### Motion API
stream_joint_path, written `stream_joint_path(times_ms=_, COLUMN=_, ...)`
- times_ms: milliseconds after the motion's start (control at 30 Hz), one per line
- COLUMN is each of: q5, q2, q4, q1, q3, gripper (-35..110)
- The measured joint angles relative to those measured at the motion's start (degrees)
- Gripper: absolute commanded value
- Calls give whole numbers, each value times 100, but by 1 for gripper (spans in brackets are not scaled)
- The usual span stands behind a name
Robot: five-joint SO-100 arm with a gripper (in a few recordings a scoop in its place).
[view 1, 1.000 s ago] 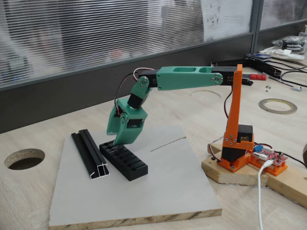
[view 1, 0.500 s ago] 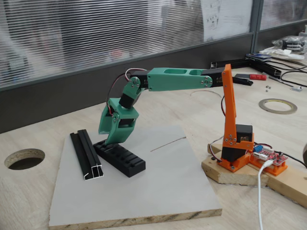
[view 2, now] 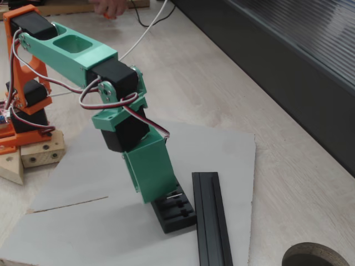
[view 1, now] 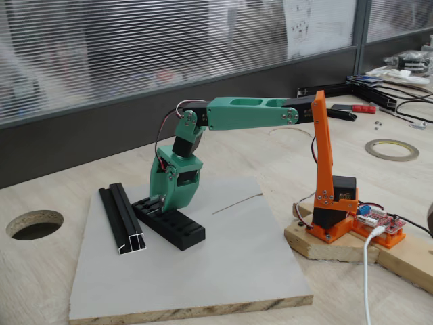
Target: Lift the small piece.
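Observation:
My green gripper points down with its tips on the far end of the black ribbed block. Seen from behind in a fixed view, the gripper hides its own jaws, so their spacing cannot be read. A thin grey sliver shows at the tips on top of the block; it may be the small piece, but it is too small to be sure. The long black channel rail lies just left of the block, and to its right in a fixed view.
Block and rail rest on a grey board on the wooden table. A round hole is cut in the table at left. The orange arm base sits on a wood block at right. A person's hand is at the far edge.
The arm swung left and the block and rail shifted slightly left with it. Since then the gripper has turned more upright and settled lower onto the block's far end.

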Motion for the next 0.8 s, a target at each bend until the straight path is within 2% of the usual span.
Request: stream_joint_path(times_ms=800, q5=26, q2=-79, q4=0, q1=0, q3=0, gripper=31)
